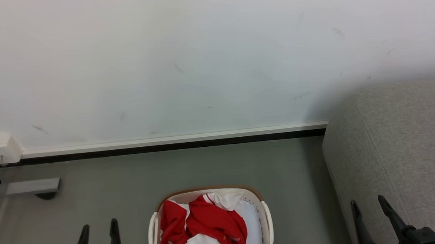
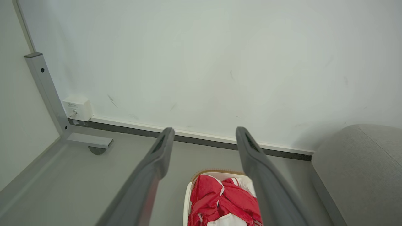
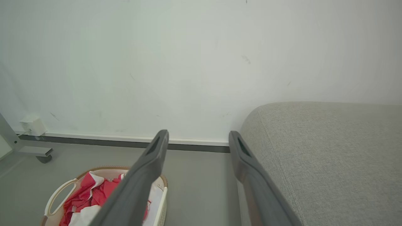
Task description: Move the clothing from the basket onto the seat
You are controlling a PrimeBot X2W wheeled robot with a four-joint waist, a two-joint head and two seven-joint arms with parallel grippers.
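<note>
I have a smooth grey floor (image 1: 131,178) in front of me. The basket (image 1: 268,218) stands on it near the middle, and the seat (image 1: 397,146) rests on it to the right, apart from the basket. A grey metal foot (image 1: 33,186) on a dark caster (image 1: 46,195) sits far left.

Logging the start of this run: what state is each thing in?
clothing: crumpled heap inside the basket
basket: upright on the floor, holding the clothing
seat: no clothing on the part in view
left pincer: open, empty
right pincer: open, empty
</note>
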